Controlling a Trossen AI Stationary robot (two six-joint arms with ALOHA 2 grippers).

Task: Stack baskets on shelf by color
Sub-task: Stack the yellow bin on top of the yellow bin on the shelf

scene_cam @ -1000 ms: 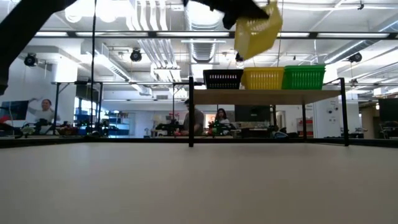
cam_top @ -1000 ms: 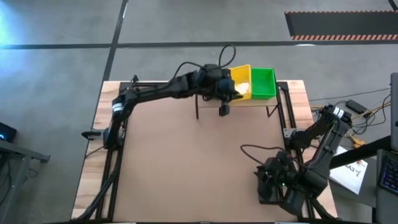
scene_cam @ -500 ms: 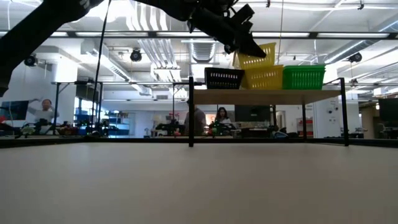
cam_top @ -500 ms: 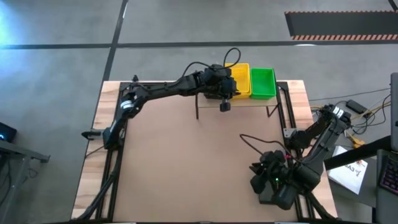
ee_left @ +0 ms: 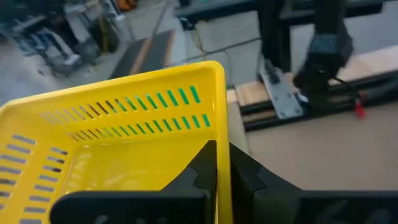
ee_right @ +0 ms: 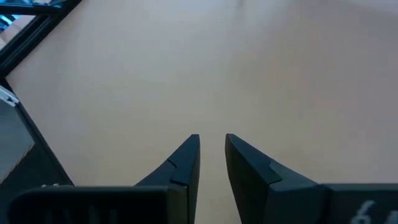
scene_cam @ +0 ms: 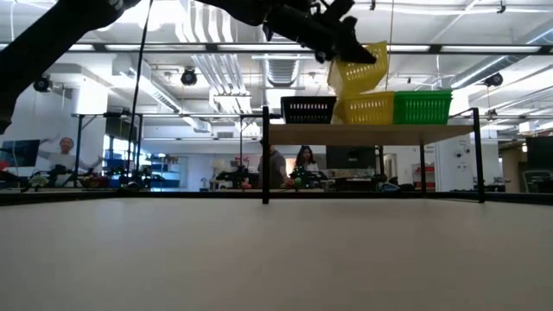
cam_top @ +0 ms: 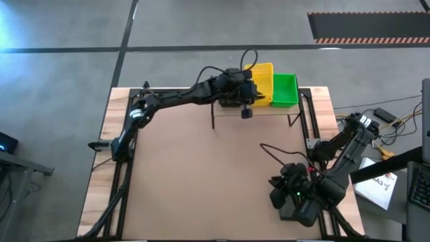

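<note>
My left gripper (ee_left: 222, 163) is shut on a yellow basket (scene_cam: 359, 67) above the shelf (scene_cam: 371, 130) at the table's far edge. The basket is tilted over a second yellow basket (scene_cam: 367, 109) standing on the shelf board. A black basket (scene_cam: 309, 110) stands to its left and a green basket (scene_cam: 422, 106) to its right. In the high view the held yellow basket (cam_top: 261, 78) lies beside the green basket (cam_top: 284, 89), and my arm hides the black one. My right gripper (ee_right: 212, 142) hovers over bare table near the right corner, its fingers a narrow gap apart. My left gripper pinches the held yellow basket by one wall at its rim (ee_left: 219, 127), one finger (ee_left: 205, 167) inside the basket and the other (ee_left: 244, 174) outside. The fingers come from the table's left side, slanting down. The basket hangs tilted, its low end at the shelved yellow basket's rim (scene_cam: 344, 95).
The shelf stands on thin dark uprights (scene_cam: 264, 155) with open room under its board. Wide brown table surface (cam_top: 201, 175) lies in front of it. The right arm (cam_top: 316, 191) sits folded at the near right corner, cables beside it. People move in the room behind.
My left gripper has carried the yellow basket down from high above the shelf to the shelved yellow basket, then shifted it toward the far edge and tipped it more steeply. The right arm has shifted slightly at its corner.
</note>
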